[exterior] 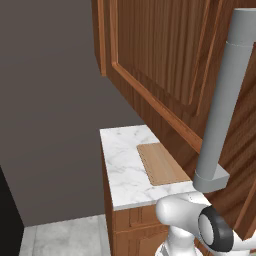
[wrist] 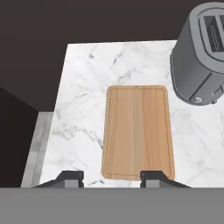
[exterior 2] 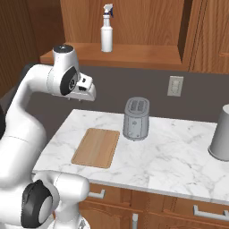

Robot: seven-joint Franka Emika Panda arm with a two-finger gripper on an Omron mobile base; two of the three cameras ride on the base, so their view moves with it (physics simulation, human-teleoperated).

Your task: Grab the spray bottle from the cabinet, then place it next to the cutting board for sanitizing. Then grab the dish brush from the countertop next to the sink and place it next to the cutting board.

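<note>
The two-finger hand (wrist: 112, 177) hovers empty, jaws apart, above the flat tan wooden cutting board (wrist: 138, 131) on the white marble counter (wrist: 83, 109). Behind the board, past the silver toaster (exterior 2: 136, 118), the whitish-grey trigger spray bottle (exterior 2: 106, 33) stands upright on the open reddish-brown wooden cabinet's (exterior 2: 134, 18) shelf, so a reach up and back looks due.

A dark grey wall (exterior 2: 134, 89) runs behind the desk, carrying a pale outlet plate (exterior 2: 175, 86) to the right. Light grey floor tiles (exterior: 65, 237) lie at the near left, below brown base drawers (exterior 2: 197, 212).
</note>
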